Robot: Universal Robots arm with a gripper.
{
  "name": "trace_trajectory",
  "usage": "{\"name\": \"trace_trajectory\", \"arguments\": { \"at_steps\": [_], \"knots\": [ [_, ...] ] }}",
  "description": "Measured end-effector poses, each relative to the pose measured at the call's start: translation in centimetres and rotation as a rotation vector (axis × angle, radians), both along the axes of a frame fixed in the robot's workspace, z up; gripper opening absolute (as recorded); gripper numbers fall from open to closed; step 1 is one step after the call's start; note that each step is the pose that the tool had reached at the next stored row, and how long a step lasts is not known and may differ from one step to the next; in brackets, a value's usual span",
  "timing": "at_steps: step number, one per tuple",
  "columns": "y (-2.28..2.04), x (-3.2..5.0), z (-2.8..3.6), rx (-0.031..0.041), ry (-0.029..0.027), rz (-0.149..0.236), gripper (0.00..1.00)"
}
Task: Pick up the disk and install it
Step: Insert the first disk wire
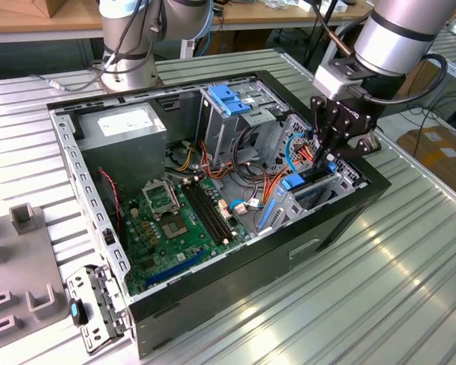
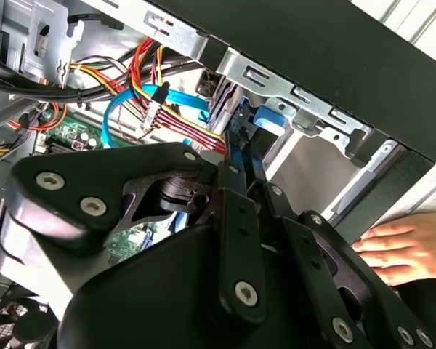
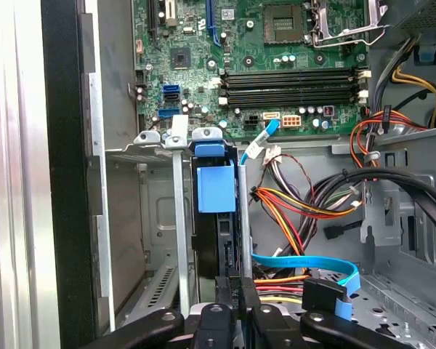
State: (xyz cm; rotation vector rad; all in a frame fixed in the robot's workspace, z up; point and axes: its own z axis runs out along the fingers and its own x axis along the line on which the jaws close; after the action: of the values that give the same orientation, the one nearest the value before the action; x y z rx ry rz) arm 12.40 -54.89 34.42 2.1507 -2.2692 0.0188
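While open computer case (image 1: 213, 293) lies on ribbed metal table (image 1: 380, 289), grey power supply box (image 1: 125, 129) sits toward exterior view's left, motherboard (image 1: 175, 228) mid-case, silver cage with blue cap (image 1: 232, 103) behind it. Toward exterior view's right: gripper (image 1: 324, 156) reaches down into drive bay, fingers (image 2: 240, 156) pressed nearly together, pinching rear edge of disk (image 3: 216, 190). Disk stands on edge, seated in bay between metal rails, blue plastic showing. Person's hand (image 2: 403, 251) rests beside case in second wrist view.
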Motion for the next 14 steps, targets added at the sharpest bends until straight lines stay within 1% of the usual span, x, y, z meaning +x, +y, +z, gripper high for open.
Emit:
{"name": "trace_trajectory", "arguments": {
  "at_steps": [6, 12, 13, 14],
  "knots": [
    [0.0, 0.0, -0.45, -0.0003, 0.0, 0.0, 0.17],
    [-0.03, 0.0, -0.49, 0.0001, 0.0, 0.0, 0.17],
    [-0.03, 0.0, -0.49, 0.001, 0.0, 0.0, 0.18],
    [-0.04, 0.0, -0.33, 0.0006, 0.0, 0.0, 0.18]
  ]
}}
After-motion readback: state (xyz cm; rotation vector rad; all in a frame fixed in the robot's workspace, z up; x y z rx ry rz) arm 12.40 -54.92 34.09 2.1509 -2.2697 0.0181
